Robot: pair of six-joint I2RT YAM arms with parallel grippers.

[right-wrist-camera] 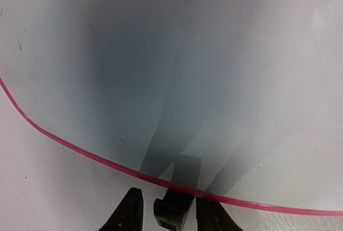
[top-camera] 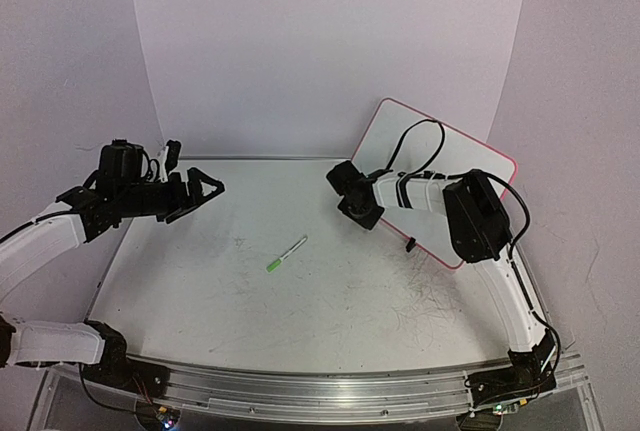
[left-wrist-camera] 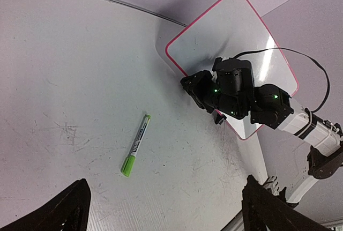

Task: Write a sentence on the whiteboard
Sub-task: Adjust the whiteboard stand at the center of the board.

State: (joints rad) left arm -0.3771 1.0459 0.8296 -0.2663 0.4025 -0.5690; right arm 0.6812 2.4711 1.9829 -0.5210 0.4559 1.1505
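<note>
The whiteboard [top-camera: 460, 151] with its pink-red rim leans against the back right wall; its face is blank in the left wrist view [left-wrist-camera: 230, 27] and the right wrist view [right-wrist-camera: 187, 54], and no sentence shows. A green-capped marker [top-camera: 287, 253] lies on the table's middle [left-wrist-camera: 136, 145]. My right gripper [top-camera: 360, 216] is at the board's lower left edge, its jaws [right-wrist-camera: 170, 199] open on either side of a black clip foot [right-wrist-camera: 174, 217], with a small gap showing. My left gripper [top-camera: 200, 196] is open and empty above the table's left side [left-wrist-camera: 165, 188].
The second black clip foot [top-camera: 410, 245] sits on the board's lower edge. Grey scribble marks [top-camera: 430, 301] cover the table at the right. A metal rail [top-camera: 320, 391] runs along the near edge. Curved white walls close the back.
</note>
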